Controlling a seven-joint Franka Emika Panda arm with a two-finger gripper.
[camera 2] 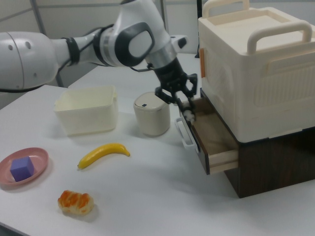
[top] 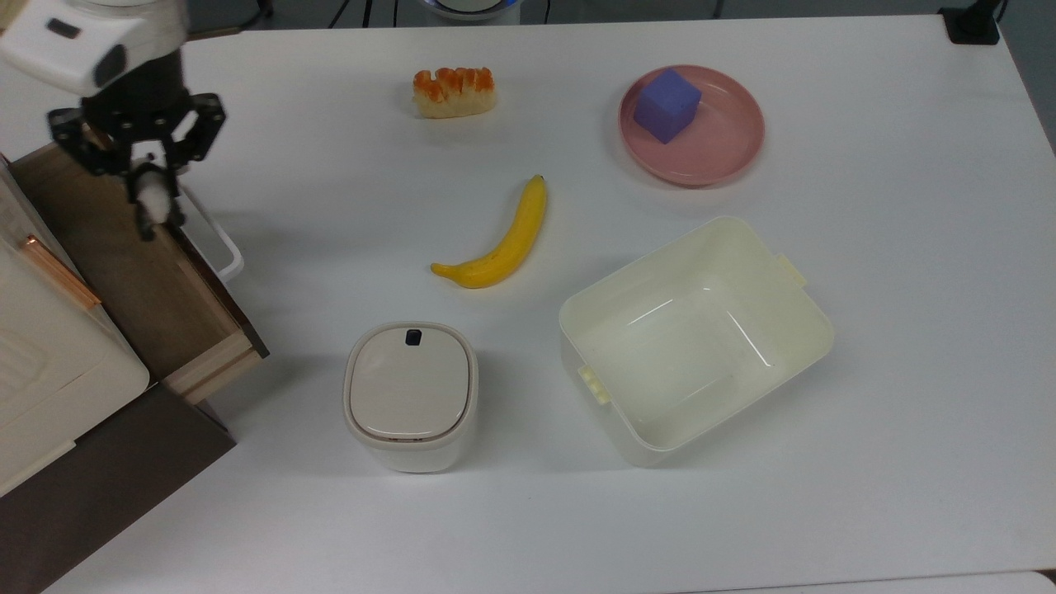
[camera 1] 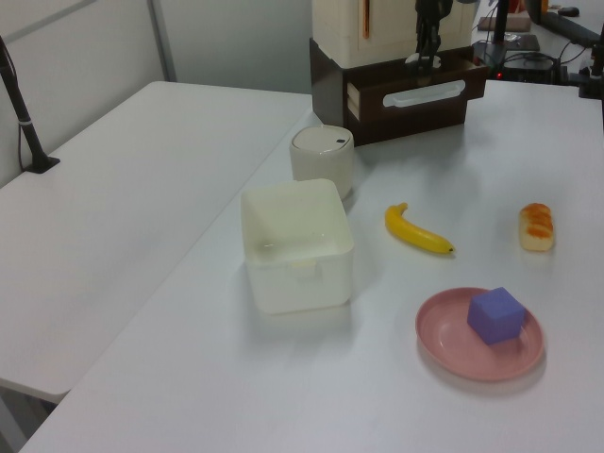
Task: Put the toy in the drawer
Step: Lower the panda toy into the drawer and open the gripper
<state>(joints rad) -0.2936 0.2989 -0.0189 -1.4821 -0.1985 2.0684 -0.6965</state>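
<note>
My gripper (top: 153, 216) hangs over the front edge of the open drawer (top: 124, 264), at the top view's left. It is shut on the toy (top: 152, 196), a small white-and-black figure held between the fingers. The drawer is light wood inside, with a dark brown front panel and a white loop handle (top: 216, 233). In the right view the gripper (camera 2: 187, 117) holds the toy (camera 2: 187, 115) just above the drawer's (camera 2: 212, 143) front corner. The left view has the gripper (camera 1: 424, 58) above the drawer (camera 1: 415, 92) at the far end of the table.
A yellow banana (top: 500, 238) lies mid-table. Near it stand a cream tub (top: 643, 266) and a small lidded bin (top: 411, 394). A pink plate (top: 714, 157) carries a purple cube (top: 667, 106). An orange-topped pastry (top: 454, 91) lies at the back. A cream box (camera 2: 256, 64) sits on the drawer cabinet.
</note>
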